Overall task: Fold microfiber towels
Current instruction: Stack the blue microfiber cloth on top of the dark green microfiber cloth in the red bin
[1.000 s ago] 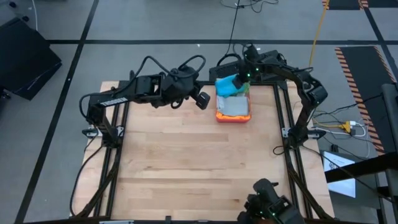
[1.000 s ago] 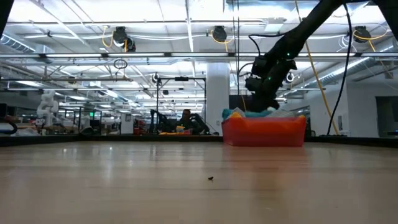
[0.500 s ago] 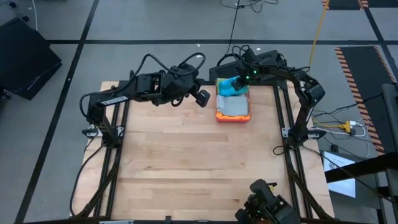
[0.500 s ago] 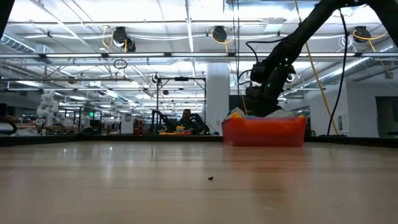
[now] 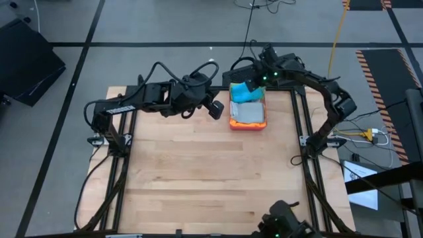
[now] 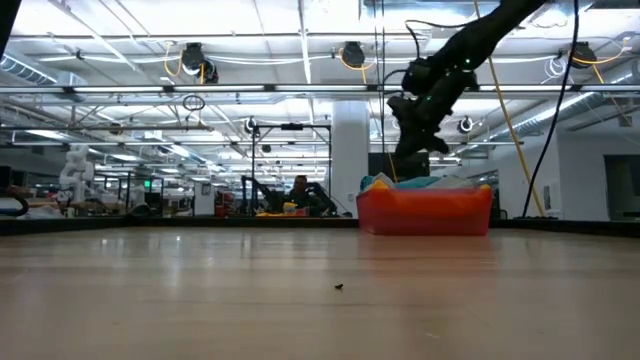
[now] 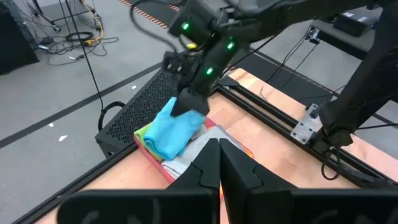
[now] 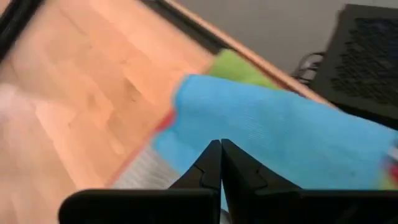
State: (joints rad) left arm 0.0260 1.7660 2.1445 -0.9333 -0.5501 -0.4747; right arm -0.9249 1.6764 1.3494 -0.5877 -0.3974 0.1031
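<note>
A pink-red tray [image 5: 248, 125] stands near the table's far edge with a flat grey towel [image 5: 249, 114] in it. At the tray's far end a bright blue towel [image 5: 242, 93] lies humped on a green one [image 7: 144, 134]. My right gripper [image 7: 186, 107] is shut, slanting down over the blue towel's far top end [image 8: 280, 137]. My left gripper [image 5: 215, 109] is shut too. It hangs in the air just left of the tray with nothing in it. My right gripper has its shut fingertips [image 7: 188, 102] at the blue towel's far upper end [image 7: 194, 118], slanting down from the far right. I cannot tell whether they touch or hold the cloth.
Bare wooden tabletop [image 5: 205, 172] stretches from the tray to the near edge. Black frame rails [image 5: 307, 142] run along both sides. A black perforated box [image 7: 140, 102] sits just beyond the far edge, behind the tray.
My right gripper dipped toward the towels in the tray, then rose and rolled a little. It stands higher above the tray than a second ago. The blue towel now spreads further right.
</note>
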